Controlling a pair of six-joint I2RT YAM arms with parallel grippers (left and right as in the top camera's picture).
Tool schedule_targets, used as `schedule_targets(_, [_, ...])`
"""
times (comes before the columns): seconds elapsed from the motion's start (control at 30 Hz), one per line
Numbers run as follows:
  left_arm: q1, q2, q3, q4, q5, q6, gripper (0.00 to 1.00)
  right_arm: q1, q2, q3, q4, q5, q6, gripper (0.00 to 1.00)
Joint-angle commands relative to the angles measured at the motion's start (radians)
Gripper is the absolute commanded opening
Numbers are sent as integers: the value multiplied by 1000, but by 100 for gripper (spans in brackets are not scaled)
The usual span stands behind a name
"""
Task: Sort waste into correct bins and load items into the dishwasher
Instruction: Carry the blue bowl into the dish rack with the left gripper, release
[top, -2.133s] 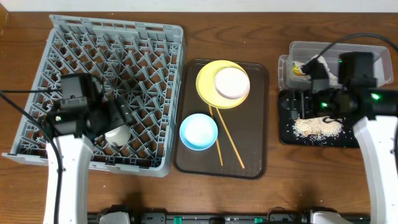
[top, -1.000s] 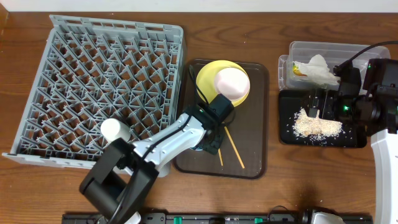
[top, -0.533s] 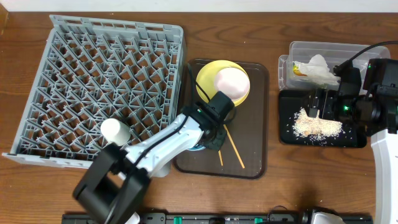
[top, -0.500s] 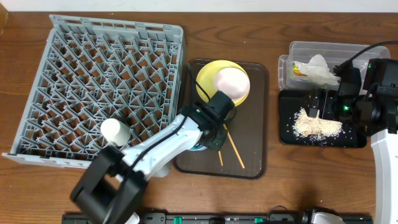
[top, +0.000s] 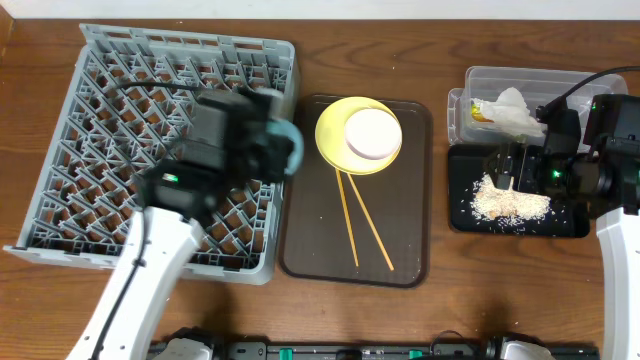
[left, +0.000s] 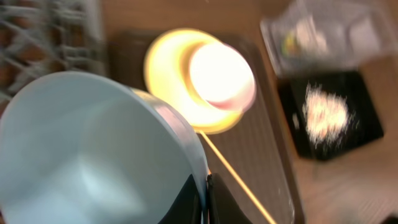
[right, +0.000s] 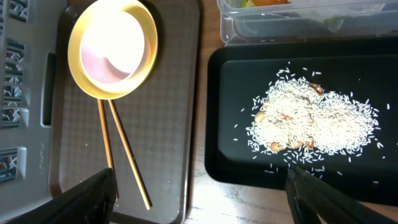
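Observation:
My left gripper (left: 204, 194) is shut on the rim of the light blue bowl (left: 93, 143). It holds the bowl (top: 291, 150) tilted on edge above the right side of the grey dishwasher rack (top: 120, 90). The yellow plate (top: 330, 135) with the white bowl (top: 373, 133) on it and two chopsticks (top: 347, 215) lie on the brown tray (top: 400, 220). My right gripper (right: 199, 183) hangs open over the gap between the brown tray and the black tray (right: 217, 124). Rice (right: 311, 121) lies in the black tray. The napkin (top: 512, 106) and wrapper (top: 481, 114) sit in the clear tub (top: 560, 82).
The rack fills the left of the table, its right wall next to the brown tray (right: 168, 124). The clear tub (right: 298, 18) stands just behind the black tray (top: 570, 222) at the right. Bare wood runs along the front edge.
My left gripper shut on the blue bowl on the brown tray, then lifted it up and left to the rack's right edge. The right arm has moved a little to the right and turned.

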Motion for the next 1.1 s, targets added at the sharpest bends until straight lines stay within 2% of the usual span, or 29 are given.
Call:
schedule_targets(0.0, [257,29,12,59,375,35,6,-10,-6,16,-5,3,9,85])
schedule_targets(0.23, [529,174,12,237,806,14,6,-10,-6,16,-5,3,9,84])
schedule_targets(0.47, [652,394,12,374,1068,-50,6,-10,-6,16,-5,3,9,84])
schedule_targets(0.87, [755,560,11,402,1077,-61,6,-10,-6,16,-17,3,9,84])
schedule_targets(1.07, [817,568,10,397,951,-61,8,-10,-6,16,-26,3,9,83])
